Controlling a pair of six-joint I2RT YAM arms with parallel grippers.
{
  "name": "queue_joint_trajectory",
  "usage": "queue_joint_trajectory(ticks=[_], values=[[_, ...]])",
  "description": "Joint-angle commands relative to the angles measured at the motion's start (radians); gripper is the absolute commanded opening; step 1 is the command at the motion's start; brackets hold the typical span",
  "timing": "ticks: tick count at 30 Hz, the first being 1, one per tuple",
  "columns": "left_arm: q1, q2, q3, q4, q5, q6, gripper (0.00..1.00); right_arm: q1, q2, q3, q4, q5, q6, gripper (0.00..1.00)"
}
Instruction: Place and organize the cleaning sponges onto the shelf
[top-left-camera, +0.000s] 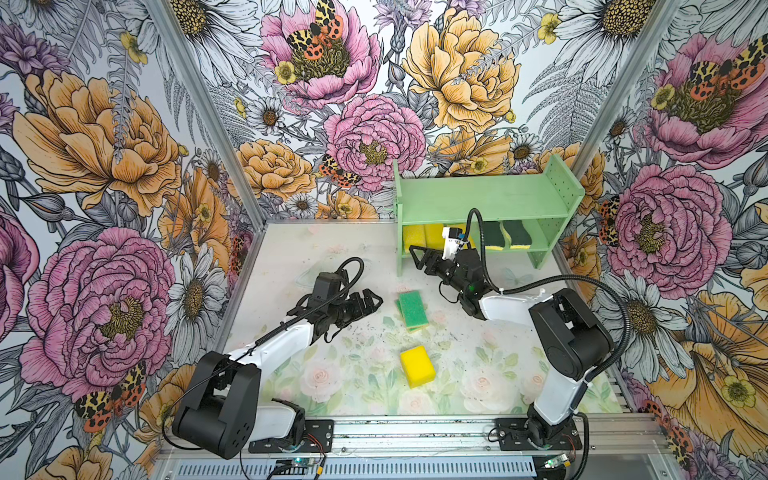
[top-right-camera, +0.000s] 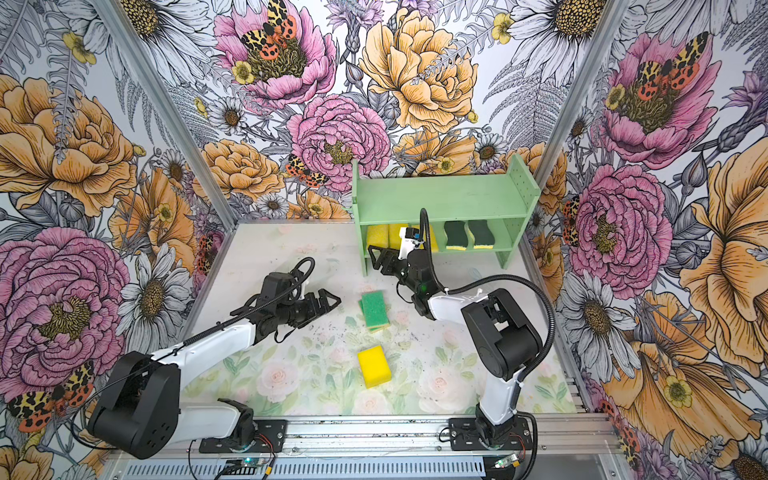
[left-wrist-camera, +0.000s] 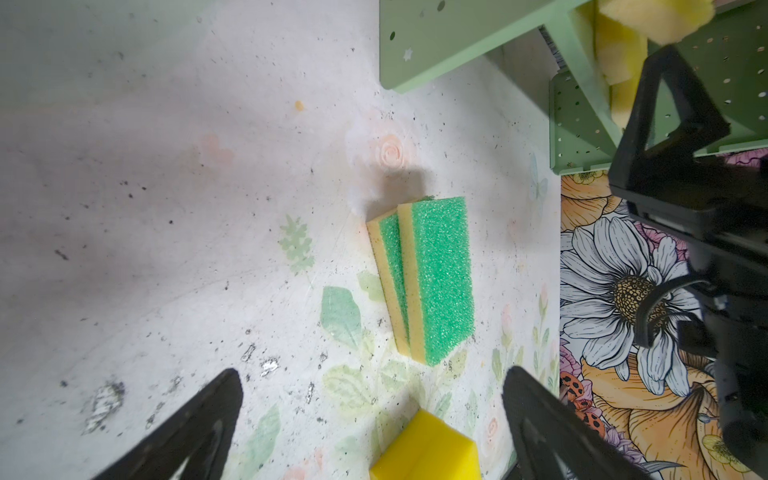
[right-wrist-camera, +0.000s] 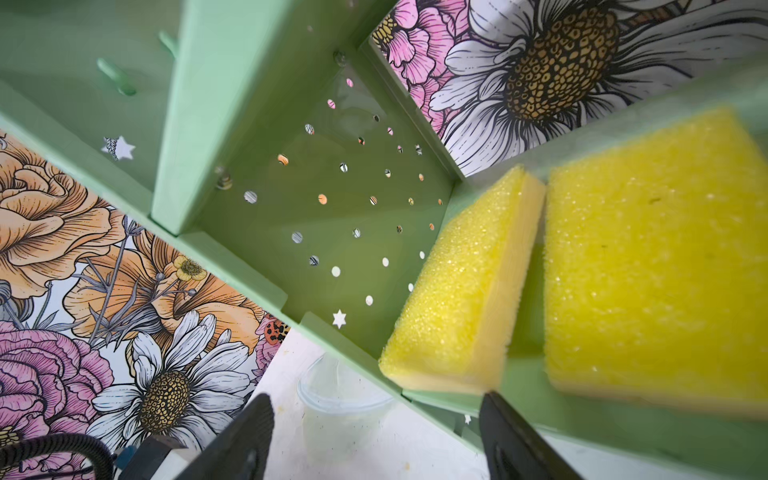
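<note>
The mint-green shelf (top-left-camera: 486, 199) (top-right-camera: 440, 195) stands at the back right. Its lower tier holds yellow sponges (top-left-camera: 415, 237) (right-wrist-camera: 465, 291) on the left and two wavy dark-green-topped sponges (top-left-camera: 505, 235) (top-right-camera: 467, 235) on the right. Two teal-green-topped sponges (top-left-camera: 411, 309) (left-wrist-camera: 440, 278) lie overlapping mid-table. A plain yellow sponge (top-left-camera: 417, 365) (left-wrist-camera: 428, 449) lies nearer the front. My right gripper (top-left-camera: 415, 255) (right-wrist-camera: 376, 399) is open and empty just in front of the shelf's lower left corner. My left gripper (top-left-camera: 372, 299) (left-wrist-camera: 374, 374) is open and empty, left of the teal-topped pair.
The shelf's top tier (top-right-camera: 436, 199) is bare. A faded cup-like print shows on the mat, left of the shelf. Flowered walls close in the back and both sides. Both arm bases sit on the front rail (top-left-camera: 415, 432).
</note>
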Motion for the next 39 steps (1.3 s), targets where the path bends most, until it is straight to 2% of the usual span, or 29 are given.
queue_joint_trajectory(ticks=[1,14,22,28,35,39], values=[[-0.009,0.008,0.023,0.002,-0.022,0.022,0.99,-0.011,0.025,0.036,0.013,0.001,-0.015,0.80],[-0.010,0.020,0.023,0.005,-0.024,0.022,0.99,-0.020,0.041,0.057,-0.002,-0.011,-0.010,0.79],[-0.015,0.012,0.028,0.004,-0.022,0.013,0.99,-0.019,-0.027,0.028,-0.066,-0.016,-0.027,0.79],[-0.042,-0.013,0.085,-0.065,-0.056,0.014,0.99,-0.017,-0.191,0.002,-0.346,-0.019,-0.142,0.80],[-0.094,-0.024,0.164,-0.137,-0.109,-0.004,0.99,-0.017,-0.472,0.005,-0.801,0.024,-0.313,0.85],[-0.112,-0.023,0.191,-0.160,-0.132,-0.027,0.99,-0.018,-0.614,-0.010,-0.945,0.012,-0.329,0.88]])
